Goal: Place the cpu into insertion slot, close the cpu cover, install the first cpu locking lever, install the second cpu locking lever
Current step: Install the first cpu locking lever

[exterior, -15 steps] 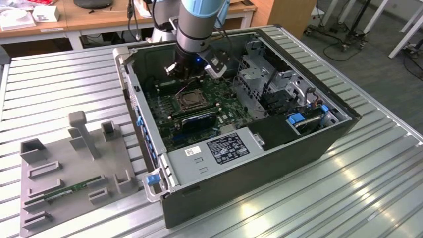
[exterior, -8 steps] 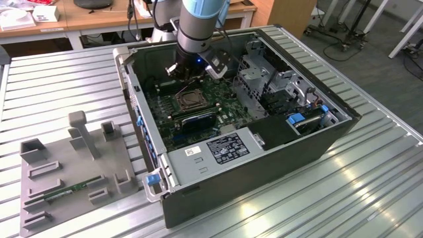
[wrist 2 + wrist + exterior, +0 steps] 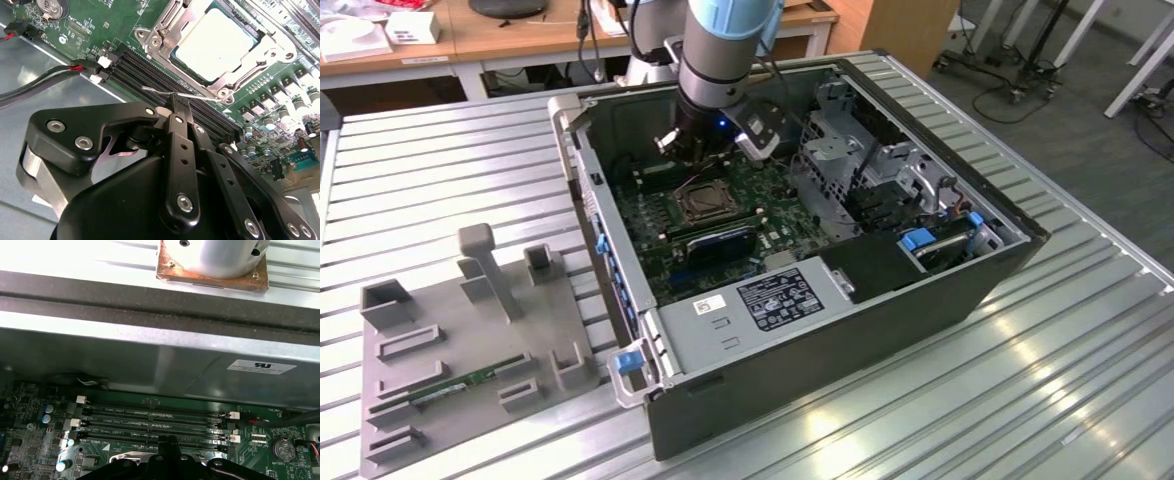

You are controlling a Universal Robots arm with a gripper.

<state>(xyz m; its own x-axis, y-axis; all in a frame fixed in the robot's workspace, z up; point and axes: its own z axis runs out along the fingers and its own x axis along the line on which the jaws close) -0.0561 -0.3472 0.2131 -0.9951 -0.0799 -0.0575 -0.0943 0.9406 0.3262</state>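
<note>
Since the arm [image 3: 720, 40] is being reached down into the open computer case [image 3: 881, 300], most of the action is being shown by the second wrist view. The cpu [image 3: 215, 42] is already being cradled in the socket [image 3: 698, 203] in the middle of the green motherboard [image 3: 90, 25], lying flat with its pale top up. The cover [image 3: 167, 27] is being seen folded down flat around it, with the chip being framed by its window.

The gripper [image 3: 181, 106] is being held just beside the socket, over the black memory slots [image 3: 145, 67]. Its jaws are being pressed together with no gap. A thin wire lever [image 3: 155, 91] is being met right at their tips, but whether it's being pinched or just pushed can't be told. That lever is being stretched from the socket's corner out over the memory slots.

Over in the exterior view, the case is being propped on a ribbed metal table [image 3: 1067, 400]. A grey tray [image 3: 454, 330] is being parked well apart on that view's left, and a green memory stick [image 3: 460, 385] is being held in it.
</note>
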